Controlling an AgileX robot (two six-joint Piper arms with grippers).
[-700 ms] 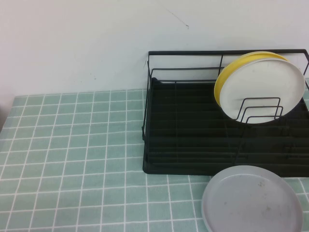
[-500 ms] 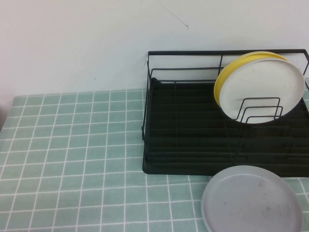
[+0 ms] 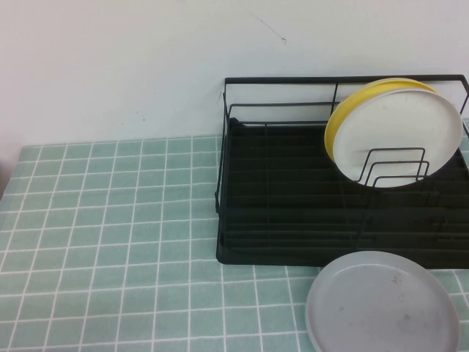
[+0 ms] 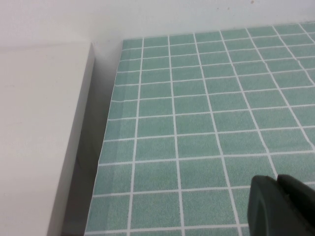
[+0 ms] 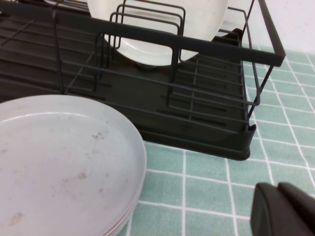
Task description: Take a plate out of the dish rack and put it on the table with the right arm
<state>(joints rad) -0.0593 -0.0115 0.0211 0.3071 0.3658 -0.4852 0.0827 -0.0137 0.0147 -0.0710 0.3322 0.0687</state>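
No legible text, label, brand, number or sign on anything in view.

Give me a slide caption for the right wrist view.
Right tool low over green cloth, shut; grey plate before black wire rack holding white plate.

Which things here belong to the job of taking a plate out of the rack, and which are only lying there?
For the job:
- white plate, upright in the dish rack
- table
- right hand, low over the table by the rack, shut
- left hand, shut, over the table's front: parked

Only lying there:
- yellow plate behind the white one
- grey plate flat on the table
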